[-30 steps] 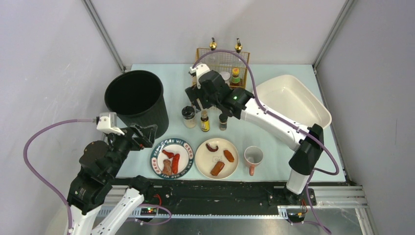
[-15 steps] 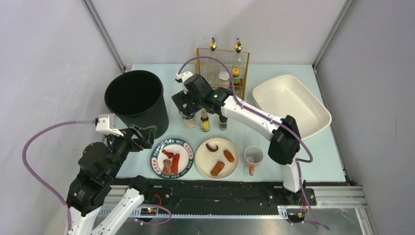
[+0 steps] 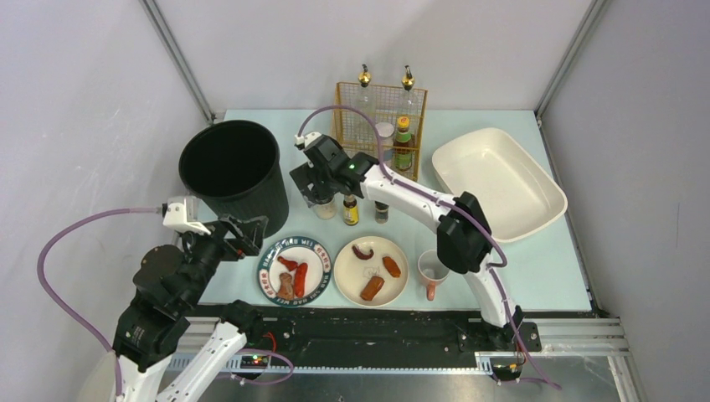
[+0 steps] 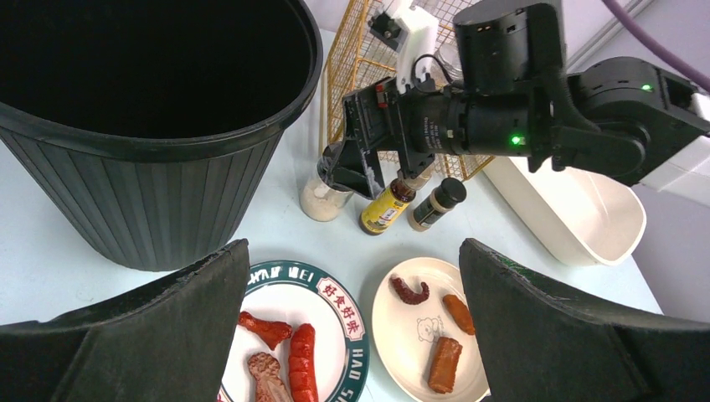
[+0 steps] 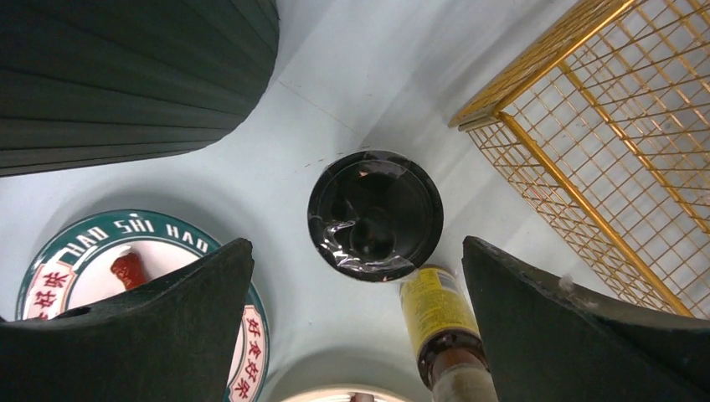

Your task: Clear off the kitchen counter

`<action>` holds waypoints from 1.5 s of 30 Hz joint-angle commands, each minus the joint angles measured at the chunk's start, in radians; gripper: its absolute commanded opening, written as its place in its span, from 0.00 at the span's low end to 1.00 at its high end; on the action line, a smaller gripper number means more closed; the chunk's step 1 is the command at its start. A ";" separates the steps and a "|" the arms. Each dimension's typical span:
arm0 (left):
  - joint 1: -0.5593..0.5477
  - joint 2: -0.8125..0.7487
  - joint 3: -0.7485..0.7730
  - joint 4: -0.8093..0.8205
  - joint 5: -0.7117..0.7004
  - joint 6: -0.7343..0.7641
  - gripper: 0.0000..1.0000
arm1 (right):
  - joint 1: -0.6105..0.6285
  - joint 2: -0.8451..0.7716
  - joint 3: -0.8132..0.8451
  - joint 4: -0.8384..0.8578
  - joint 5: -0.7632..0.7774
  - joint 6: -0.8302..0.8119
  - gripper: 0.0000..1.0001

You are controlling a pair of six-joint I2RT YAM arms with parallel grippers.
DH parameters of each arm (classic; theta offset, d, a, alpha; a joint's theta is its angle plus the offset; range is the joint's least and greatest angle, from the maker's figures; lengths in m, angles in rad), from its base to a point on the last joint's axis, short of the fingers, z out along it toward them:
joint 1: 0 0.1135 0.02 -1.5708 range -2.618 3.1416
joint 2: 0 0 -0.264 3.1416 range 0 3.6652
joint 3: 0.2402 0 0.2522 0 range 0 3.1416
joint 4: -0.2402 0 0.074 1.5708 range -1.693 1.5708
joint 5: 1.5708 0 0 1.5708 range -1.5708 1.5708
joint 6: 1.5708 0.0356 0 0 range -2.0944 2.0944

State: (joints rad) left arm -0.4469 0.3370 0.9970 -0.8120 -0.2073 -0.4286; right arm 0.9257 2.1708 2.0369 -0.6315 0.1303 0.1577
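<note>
Jaws of your right gripper (image 5: 356,243) stand spread wide and grip nothing. Its dark, matte fingers (image 5: 151,335) flank a small jar (image 5: 374,213) directly beneath, with clear gaps on both sides of the jar's round, glossy black lid. In the left wrist view this gripper sits low over the jar top; you cannot tell whether it touches. Your left gripper (image 4: 353,251) is likewise fully spread and empty, held above the near-left part of the kitchen counter (image 3: 544,260), beside a ribbed black bin (image 3: 230,167). The counter is flat, smooth and pale mint-green; it lies under both sets of jaws and carries everything. Just beside the jar stands a yellow-labelled bottle (image 5: 435,318), then a smaller dark-capped bottle (image 3: 382,213). A gold wire rack (image 3: 381,105) stands behind them, and a white oval tub (image 3: 498,180) sits to the right. Near the front edge are a green-rimmed plate (image 3: 266,272) with sausages, a cream plate (image 3: 345,272) with more pieces, and a mug (image 3: 434,268).
</note>
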 commanded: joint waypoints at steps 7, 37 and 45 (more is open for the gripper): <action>-0.003 -0.015 0.011 0.002 0.001 -0.004 0.98 | -0.001 0.081 0.076 -0.014 0.053 0.007 0.98; -0.003 0.006 0.010 0.002 -0.001 0.010 0.98 | 0.002 0.036 0.081 0.037 0.050 -0.037 0.35; -0.003 0.014 0.012 0.002 -0.003 0.008 0.98 | 0.018 -0.087 0.077 0.049 0.054 -0.033 0.18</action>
State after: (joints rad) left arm -0.4469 0.3305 0.9966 -0.8188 -0.2070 -0.4267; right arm 0.9291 2.2555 2.0830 -0.6392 0.1715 0.1299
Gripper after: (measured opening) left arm 0.985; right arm 0.668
